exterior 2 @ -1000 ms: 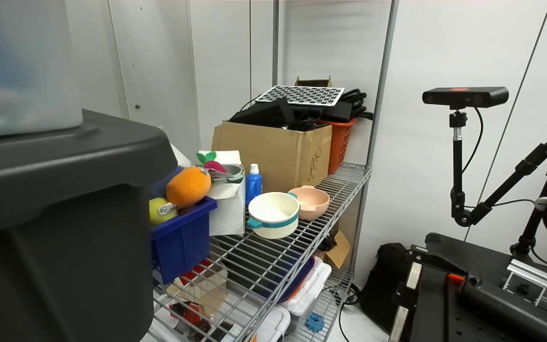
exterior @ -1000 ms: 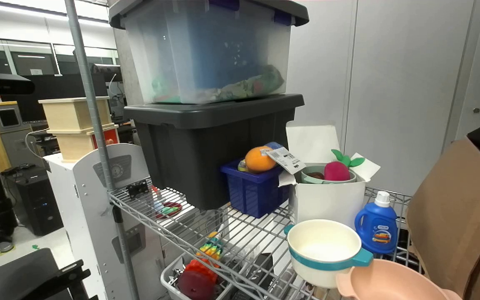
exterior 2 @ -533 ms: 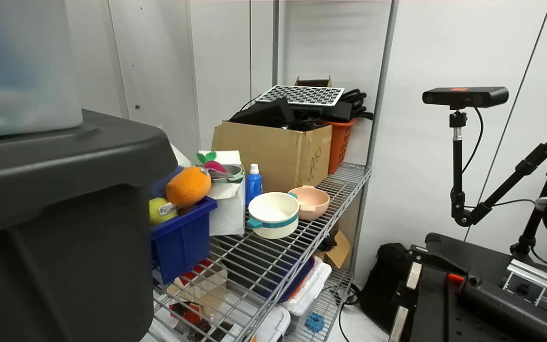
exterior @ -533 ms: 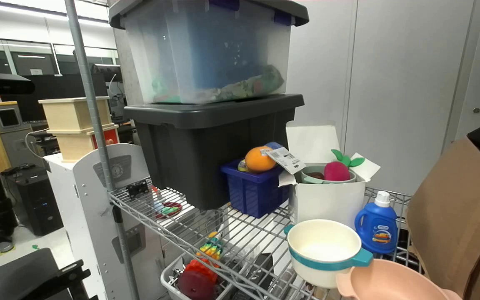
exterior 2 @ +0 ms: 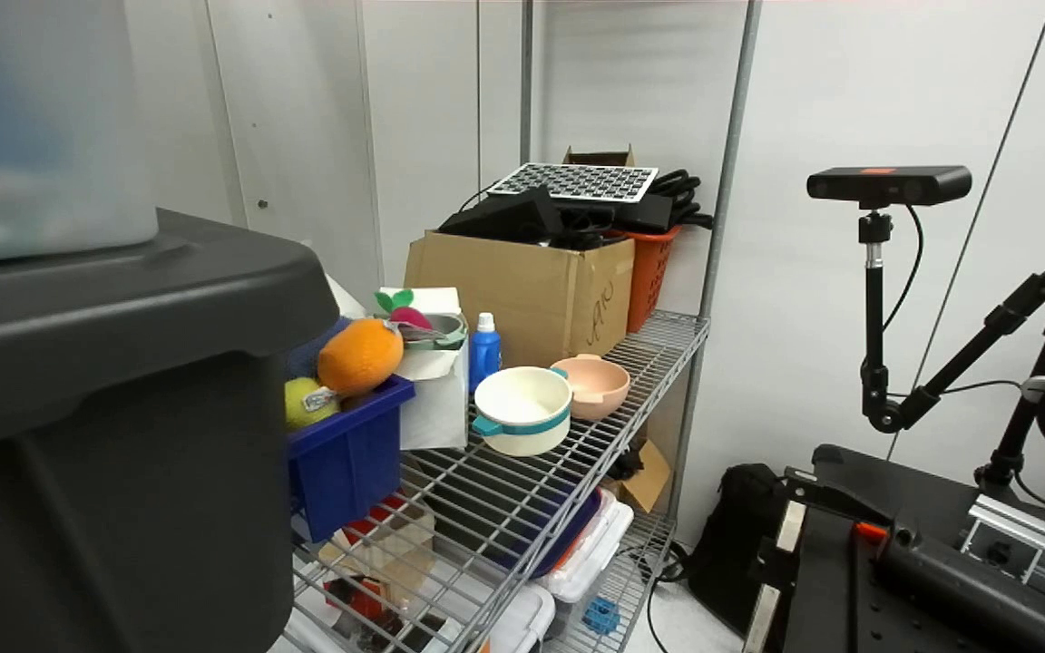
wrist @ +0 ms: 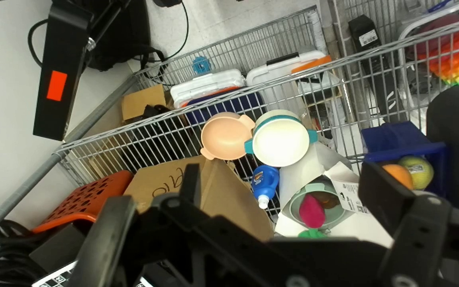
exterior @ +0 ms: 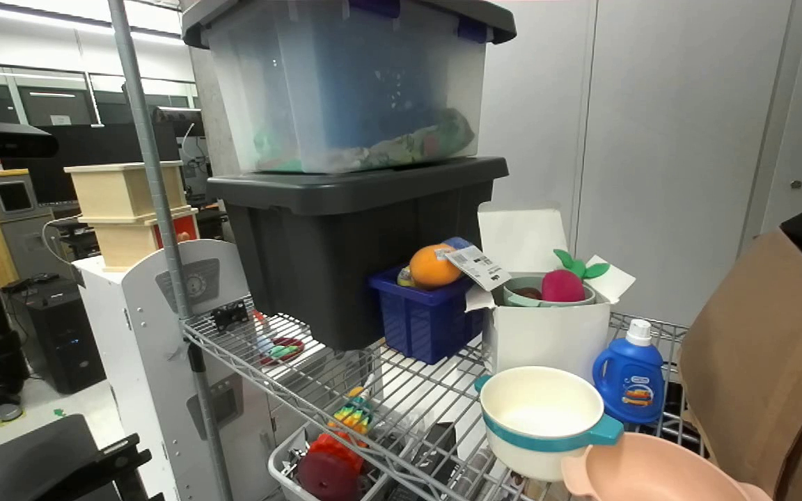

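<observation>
Fingers (wrist: 381, 195) of our black end effector (wrist: 285, 187) are closest to us in the wrist view, and they stand wide apart above the grey wire counter (exterior 2: 477, 494). In the gap, as that view lines up, we see an open white cardboard box (exterior: 547, 341) set toward the counter's wall edge. It holds a pale green round pot (wrist: 335, 217), and in the pot sits a magenta plush fruit with green leaves (wrist: 311, 211). Just beside the box, a blue plastic bottle with a white cap (exterior: 631, 379) stands upright. We cannot tell which of these is nearest the fingertips.

Toward the counter's open edge we find a cream round pot with a teal band and teal handles (wrist: 281, 142), next to a peach round bowl (wrist: 225, 137); whether the two touch, we cannot tell. On the white box's other side, a dark blue rectangular plastic basket (exterior: 415, 327) holds an orange plush ball (exterior: 434, 266) and a yellow-green ball (exterior 2: 307, 402), just beside a large black lidded plastic tote (exterior: 303, 257). A clear plastic bin (exterior: 373, 90) rests on the tote's lid.

Toward the counter's opposite end we see a brown cardboard box (exterior 2: 495, 290), with an orange perforated basket (exterior 2: 654, 277) near the end edge. Farthest off, below the open edge, white-lidded containers (wrist: 209, 85) lie on a lower wire shelf (wrist: 229, 52), and a black bag (exterior 2: 731, 553) rests on the floor (wrist: 213, 16).
</observation>
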